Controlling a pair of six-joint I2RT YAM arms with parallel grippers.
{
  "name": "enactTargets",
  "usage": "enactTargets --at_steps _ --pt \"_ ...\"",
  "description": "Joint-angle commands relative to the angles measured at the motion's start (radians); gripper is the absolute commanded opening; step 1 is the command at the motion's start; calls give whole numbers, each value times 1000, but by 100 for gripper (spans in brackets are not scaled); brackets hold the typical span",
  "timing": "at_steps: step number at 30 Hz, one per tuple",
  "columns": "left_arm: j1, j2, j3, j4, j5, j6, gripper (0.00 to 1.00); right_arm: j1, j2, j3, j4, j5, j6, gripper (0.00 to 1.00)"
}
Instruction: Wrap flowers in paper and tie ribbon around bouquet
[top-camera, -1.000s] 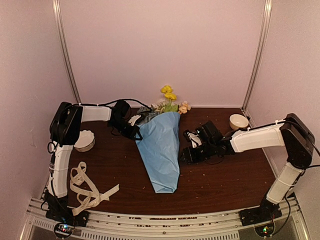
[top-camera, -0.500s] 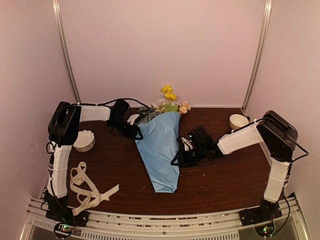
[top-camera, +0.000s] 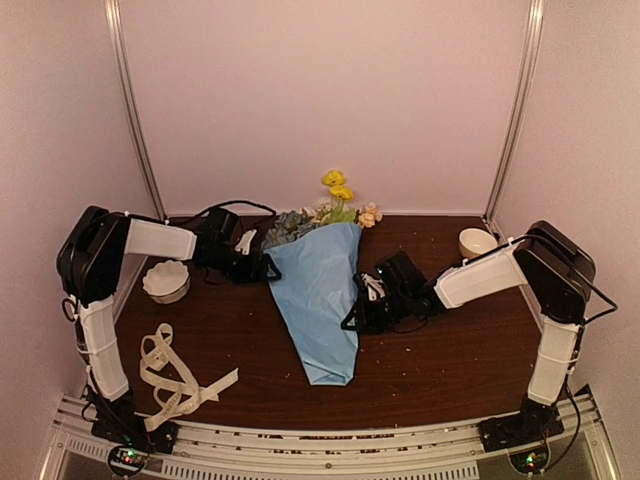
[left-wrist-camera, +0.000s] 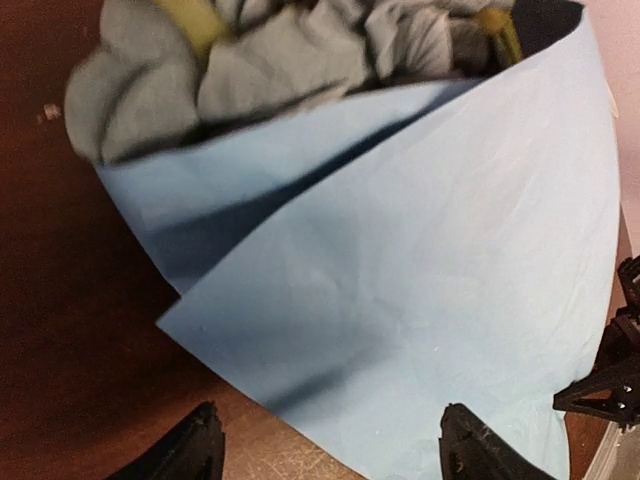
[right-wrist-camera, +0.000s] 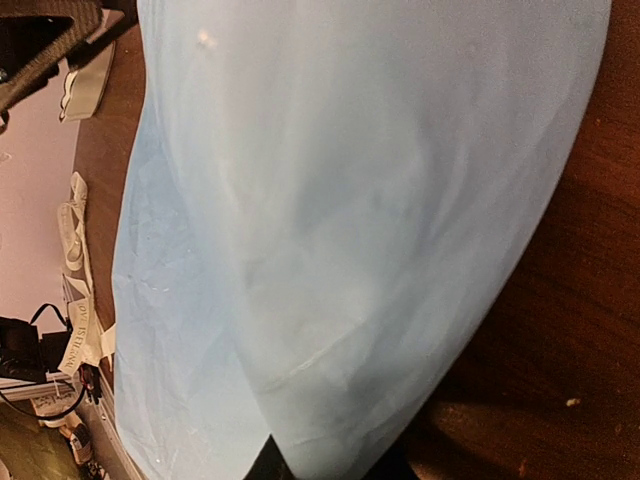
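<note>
- A long, flat cream-white ribbon (top-camera: 218, 382) lies in loose loops on the dark brown wooden table (top-camera: 440, 370), at its near left corner by the left arm's base and well apart from everything else.
- A white scalloped bowl (top-camera: 165, 281) stands farther back on the left, just beside the left arm.
- The left gripper (top-camera: 268, 268) sits just beside the left edge of the bouquet's wide end. In the left wrist view its black fingertips (left-wrist-camera: 198, 448) stand wide apart, so it is open and grips nothing.
- The bouquet (top-camera: 320, 290) lies flat in the middle of the table, a cone of creased light-blue paper (top-camera: 330, 340) with its narrow tip toward the near edge and its wide end toward the back wall.
- The artificial flowers (top-camera: 340, 192), yellow, peach, white and dusty-blue, stick out of that wide end. The yellow blooms stand highest, against the wall.
- The right gripper (top-camera: 354, 318) is at the right edge of the cone, about halfway along it. The right wrist view shows its dark fingers close together with the paper's edge between them, so it is closed on the paper.
- A small round cream bowl (top-camera: 477, 243) stands at the far right, near the back corner.
</note>
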Motion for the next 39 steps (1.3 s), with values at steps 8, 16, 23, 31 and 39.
enactTargets --at_steps 8,16,23,31,39 --pt "-60 122 -63 213 155 -196 74 21 4 50 -7 19 -22 17" --pt "-70 102 -102 346 202 -256 5 20 -12 49 -8 25 -27 25" --pt "-69 117 -125 384 200 -272 0 16 30 54 49 12 35 45" --pt "-70 130 -124 388 199 -264 0 12 131 76 196 -81 154 40" --pt "-66 87 -93 271 146 -189 8 9 114 60 241 -81 194 0"
